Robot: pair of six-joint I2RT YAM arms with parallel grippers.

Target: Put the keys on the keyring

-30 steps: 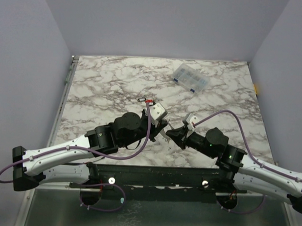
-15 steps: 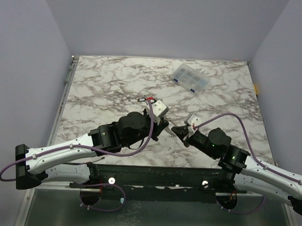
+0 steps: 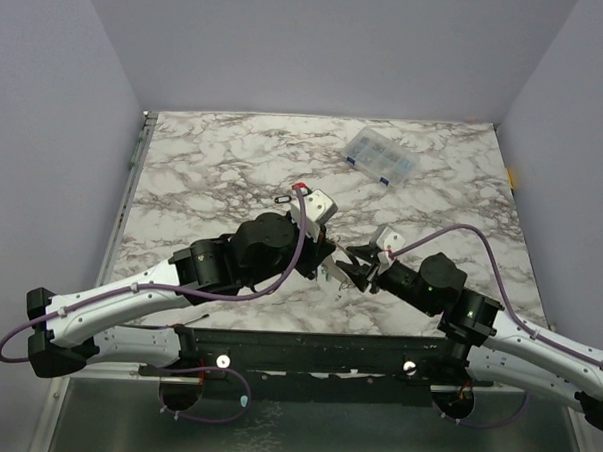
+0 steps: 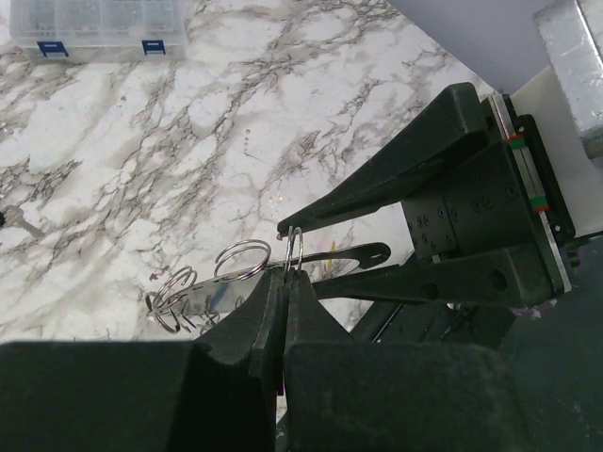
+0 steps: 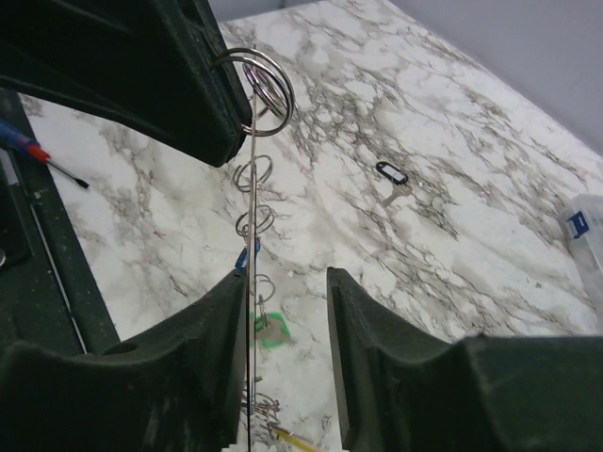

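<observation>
Left gripper (image 4: 285, 282) was pressed shut, pinching the keyring (image 4: 295, 247) by its lower edge. The ring stood upright above the fingertips, held over the marble table (image 3: 204, 162) near its middle. A thin metal strip (image 4: 221, 294) carrying more small split rings ran off beside those fingertips. Right gripper (image 5: 285, 278) was spread, jaws either side of the strip, gripping nothing. The strip sat close along one finger, contact unclear. Black-rimmed oval tag (image 5: 389, 172) lay flat on the table, apart from both grippers. Blue key head (image 5: 247, 256) and green key head (image 5: 271, 331) showed by the strip; couldn't tell whether hanging or lying on the table. Clear compartment box (image 3: 382, 156) sat at the far side.
</observation>
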